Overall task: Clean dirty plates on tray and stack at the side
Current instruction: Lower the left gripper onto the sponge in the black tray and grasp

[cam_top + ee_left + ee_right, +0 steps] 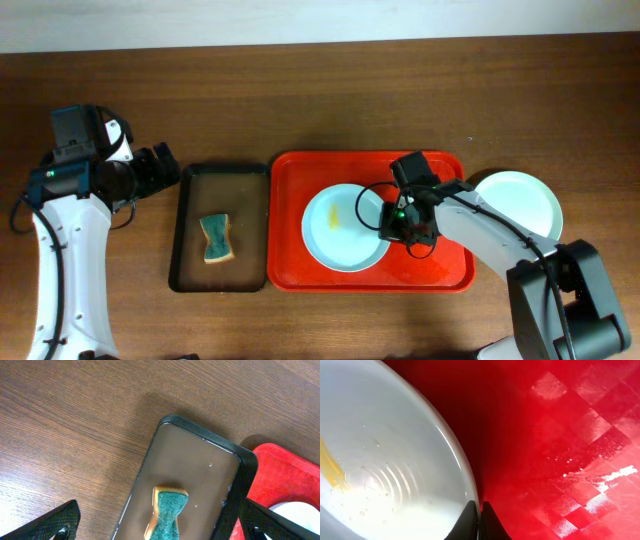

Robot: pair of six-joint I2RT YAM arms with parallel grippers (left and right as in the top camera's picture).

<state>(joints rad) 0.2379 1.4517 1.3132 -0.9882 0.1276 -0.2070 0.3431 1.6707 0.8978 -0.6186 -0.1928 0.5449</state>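
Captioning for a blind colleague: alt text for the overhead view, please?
Right gripper, jaws shut, at the right rim of a yellow-smeared plate on the red tray. A second plate lies right of the tray; a sponge sits in a black tray left.

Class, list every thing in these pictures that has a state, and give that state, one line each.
dirty plate: on the red tray, yellow smear on it.
clean plate: on the table beside the red tray, no smear visible.
sponge: lying in the black tray, untouched.
black tray: looks wet inside.
left gripper: open, empty.
right gripper: shut, at the dirty plate's rim.
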